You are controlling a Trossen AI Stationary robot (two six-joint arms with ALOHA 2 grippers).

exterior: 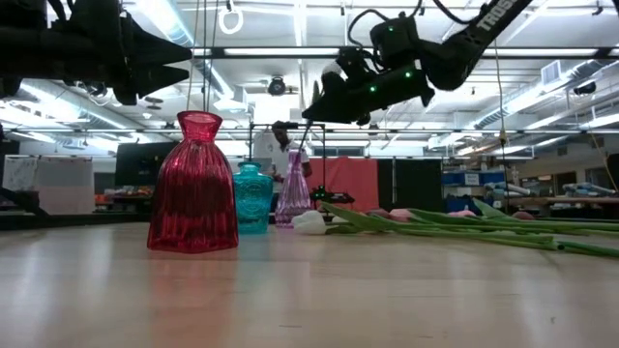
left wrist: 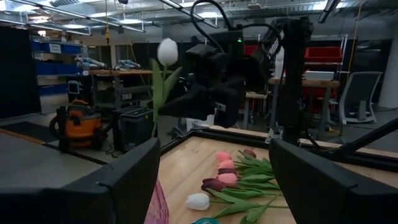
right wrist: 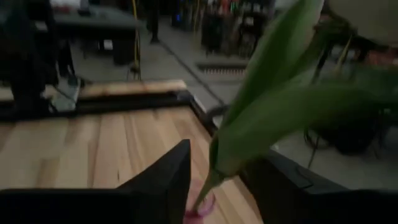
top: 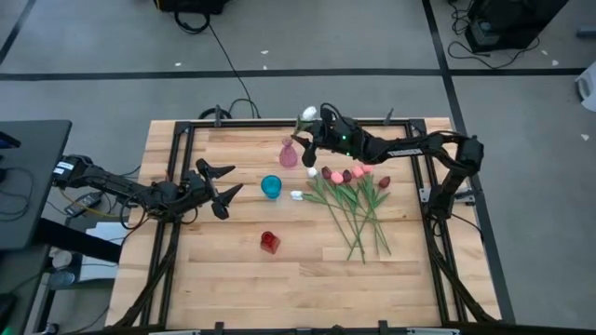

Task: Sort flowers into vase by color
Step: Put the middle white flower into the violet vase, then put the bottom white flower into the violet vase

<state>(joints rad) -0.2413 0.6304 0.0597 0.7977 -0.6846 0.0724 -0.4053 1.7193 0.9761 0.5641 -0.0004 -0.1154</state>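
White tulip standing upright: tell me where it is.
The right hand has let go of the white tulip, which stands upright in the pink vase, near the table's far edge; its stem goes through the vase mouth.

Cut off by the frame's upper corner in the right wrist view: the pale head of the upright white artificial tulip (right wrist: 367,15), leaves blurred. Hidden behind the tall ribbed red glass vase (exterior: 192,184) in the low view: part of the teal glass vase (exterior: 253,197). Half covered by the left tool's dark fingers (left wrist: 118,180): the pink glass vase (left wrist: 157,205). Too small overhead to separate stem from stem: the heap of long-stemmed tulips (top: 358,200) on the wooden counter (top: 298,270).
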